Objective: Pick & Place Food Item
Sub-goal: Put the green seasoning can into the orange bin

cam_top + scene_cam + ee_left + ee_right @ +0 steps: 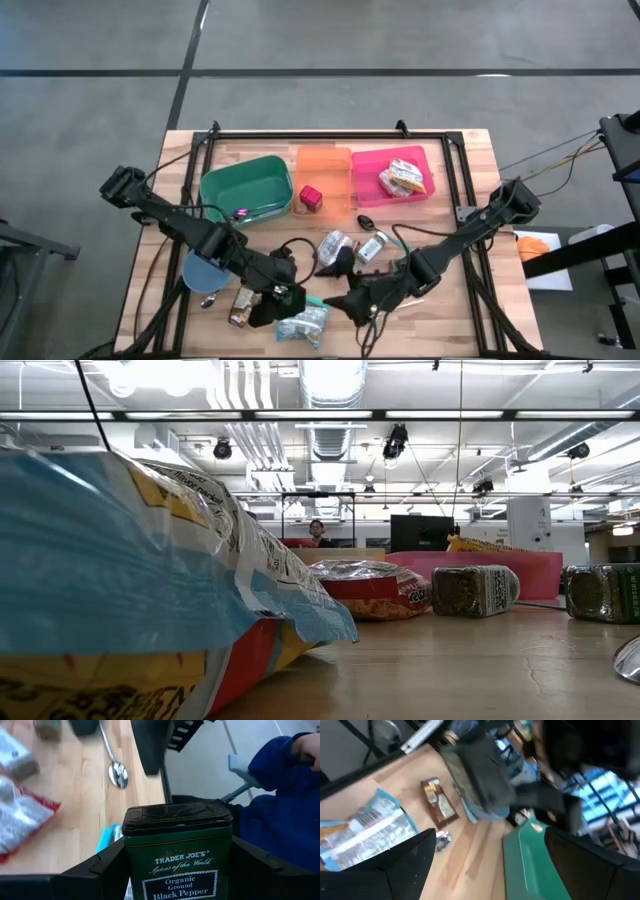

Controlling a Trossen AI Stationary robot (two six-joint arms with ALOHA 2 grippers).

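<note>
My left gripper [283, 297] hangs over the table's near middle, shut on a green Trader Joe's black pepper tin [177, 850] with a black lid. My right gripper [347, 300] stands just to its right, open, with nothing between its fingers [405, 862]. A blue snack bag [305, 322] lies flat at the near edge, and a brown wrapped bar [240, 305] lies to its left. A silver-and-red packet [335, 245] and a small tin [372, 248] lie at mid-table. Green [245, 188], orange [325, 170] and pink [395, 178] bins stand at the back. My left gripper pinches the pepper tin between its two fingers, one on each side wall [131, 870] below the lid. The fingers slant down from the table's left and lie along the tin. The lid end [177, 817] sticks out past them, and the tin is lifted clear of the table.
A blue plate [203, 270] sits at the near left and a spoon [365, 222] by the mid-table items. The orange bin holds a red cube [310, 197], the pink one a snack bag [403, 178]. A person's blue sleeve [280, 795] shows beyond the table edge.
</note>
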